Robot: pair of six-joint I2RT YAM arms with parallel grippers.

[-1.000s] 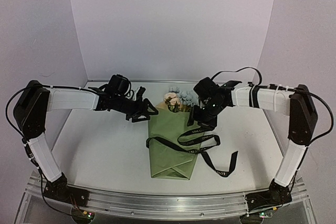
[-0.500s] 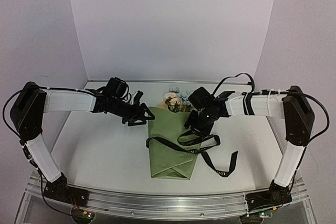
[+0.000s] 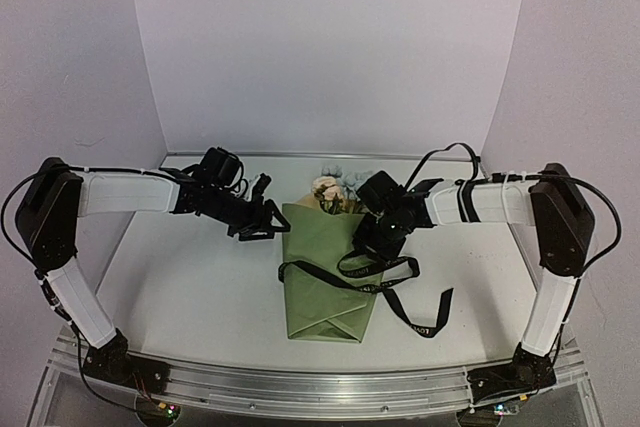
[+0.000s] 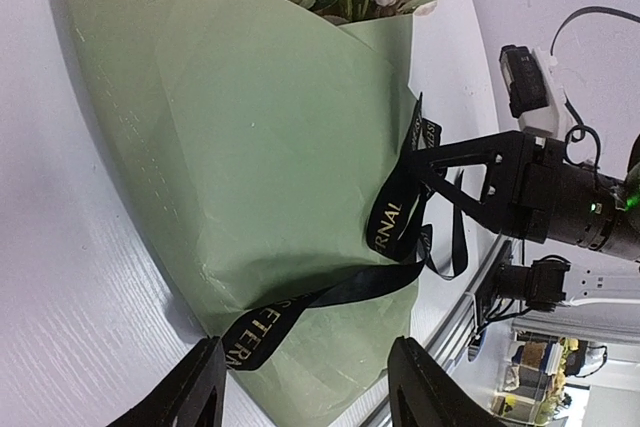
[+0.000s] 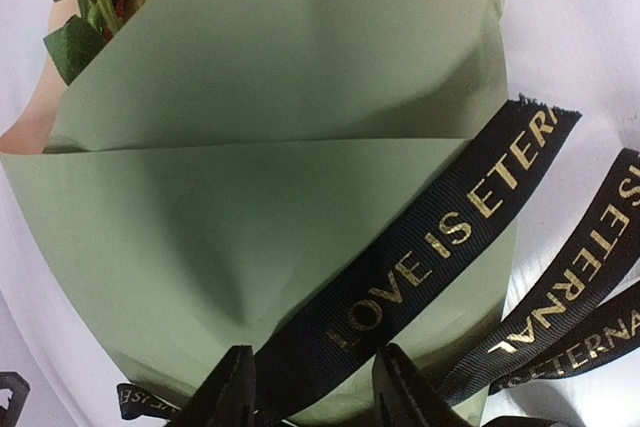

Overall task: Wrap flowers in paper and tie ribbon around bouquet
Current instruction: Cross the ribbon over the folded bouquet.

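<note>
R pincer (image 5: 315,387) has dropped to the ribbon (image 5: 440,237) at 3 o'clock of the bouquet (image 3: 325,287), mid-desk (image 3: 200,287), jaws narrowing, not yet gripping; L pincer (image 4: 305,392) open, empty at 10 o'clock: tying prob. begins.

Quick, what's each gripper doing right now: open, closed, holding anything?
Left gripper: open, holding nothing, at the edge of the paper.
Right gripper: open, with the ribbon running between its fingers, not clamped.
</note>
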